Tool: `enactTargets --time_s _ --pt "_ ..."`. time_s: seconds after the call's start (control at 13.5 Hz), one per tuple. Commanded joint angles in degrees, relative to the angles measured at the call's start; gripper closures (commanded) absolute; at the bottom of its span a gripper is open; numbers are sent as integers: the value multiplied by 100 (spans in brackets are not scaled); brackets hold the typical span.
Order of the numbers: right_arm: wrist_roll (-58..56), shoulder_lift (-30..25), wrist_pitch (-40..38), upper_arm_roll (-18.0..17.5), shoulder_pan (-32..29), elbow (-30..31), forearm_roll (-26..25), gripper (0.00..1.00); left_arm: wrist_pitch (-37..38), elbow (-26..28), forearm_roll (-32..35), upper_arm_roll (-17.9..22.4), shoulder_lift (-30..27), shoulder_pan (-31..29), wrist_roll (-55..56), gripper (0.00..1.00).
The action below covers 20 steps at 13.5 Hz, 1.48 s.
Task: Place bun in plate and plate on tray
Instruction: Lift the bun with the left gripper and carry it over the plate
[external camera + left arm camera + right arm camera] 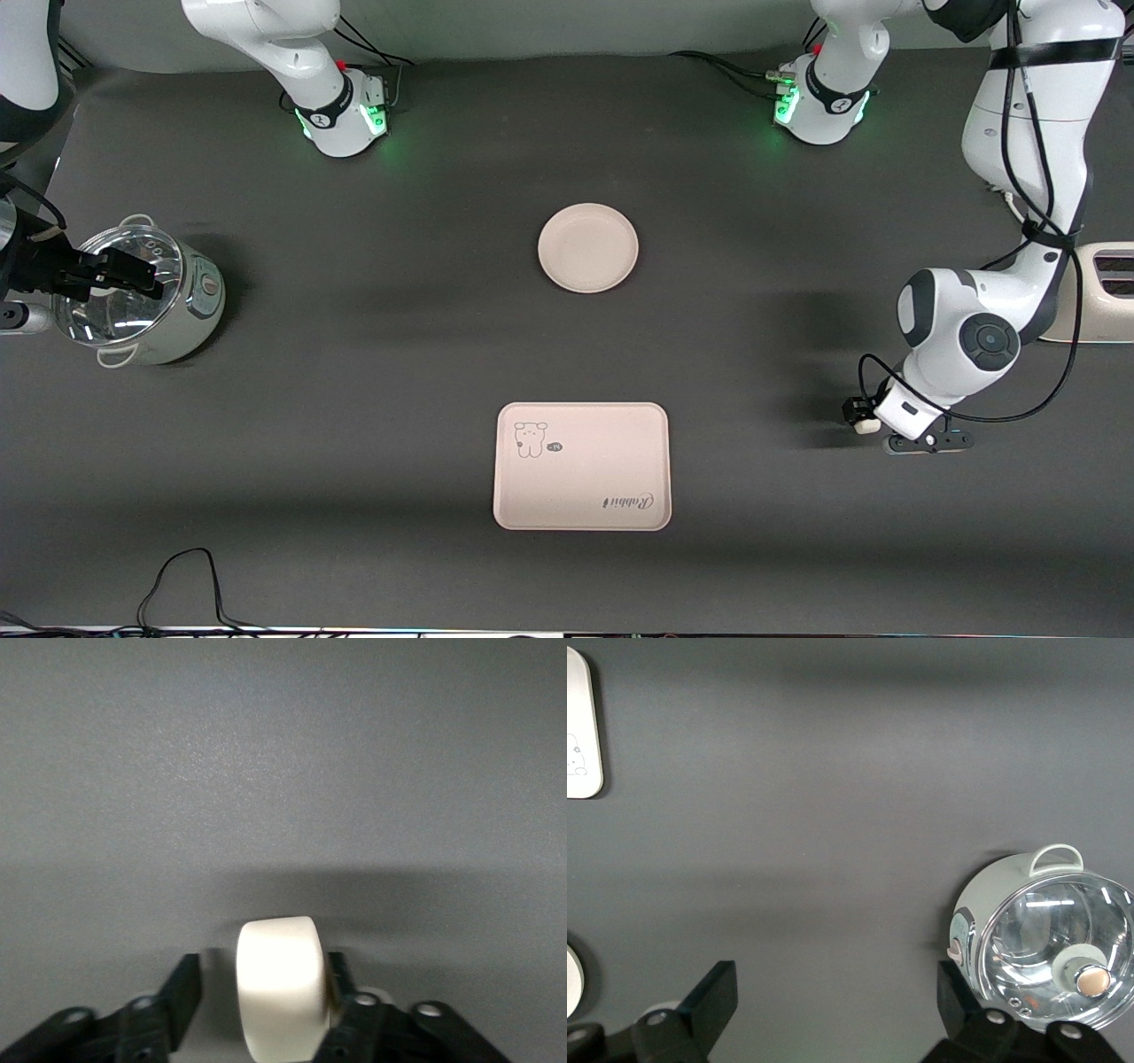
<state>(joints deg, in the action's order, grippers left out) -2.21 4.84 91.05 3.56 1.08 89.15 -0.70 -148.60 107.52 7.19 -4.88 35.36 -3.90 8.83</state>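
The bun [868,425], a small cream-white lump, lies on the table near the left arm's end. In the left wrist view the bun [277,985] sits between the fingers of my left gripper [263,979]: one finger touches it and a gap shows at the other. My left gripper [858,416] is low at the table, open around the bun. The round plate [587,247] lies empty mid-table. The tray [582,466] with the "Rabbit" print lies nearer the front camera, also empty. My right gripper [120,270] is open and empty over the pot.
A cream-white pot with a glass lid [142,297] stands at the right arm's end; it also shows in the right wrist view [1050,948]. A cream toaster [1103,292] stands at the left arm's end. A black cable [190,576] lies by the table's front edge.
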Motion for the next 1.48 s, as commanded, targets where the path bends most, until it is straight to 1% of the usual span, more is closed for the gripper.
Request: enactTargets --time_s 0.0,0.22,0.37,0.52,0.59,0.67,0.81,0.96,1.04,1.18,1.4 --pt "-114 -53 -35 13 -12 -29 114 0 24 -38 99 31 6 48 172 84" --pt "-122 -62 -35 13 -12 -29 114 0 85 -55 72 22 -99 65 154 83" --pt "-122 -71 -35 13 -12 -29 114 0 374 -81 90 13 -344 56 58 81" --pt "-122 -71 -35 13 -12 -38 114 0 1127 -160 98 -65 -879 91 -48 78" --pt "-122 -71 -35 13 -12 -38 114 0 1601 -204 90 -205 -1213 91 -126 78" --pt "-122 -71 -35 13 -12 -38 114 0 2093 -292 64 -389 -1555 65 -197 76" --pt "-122 -71 -35 13 -12 -38 114 0 2990 -433 -102 -740 -2162 74 -189 75" --pt "-122 -79 -44 13 -12 -29 114 0 3817 -704 -532 -1127 -2542 74 -101 76" --pt "-122 -79 -44 13 -12 -29 114 0 4073 -819 -743 -1321 -2648 74 -49 76" --pt "-122 -79 -44 21 -12 -12 114 0 4146 -846 -815 -1777 -2806 91 301 76" --pt "-122 -79 -44 21 -21 -12 114 0 4058 -855 -711 -2664 -2790 152 1600 75"
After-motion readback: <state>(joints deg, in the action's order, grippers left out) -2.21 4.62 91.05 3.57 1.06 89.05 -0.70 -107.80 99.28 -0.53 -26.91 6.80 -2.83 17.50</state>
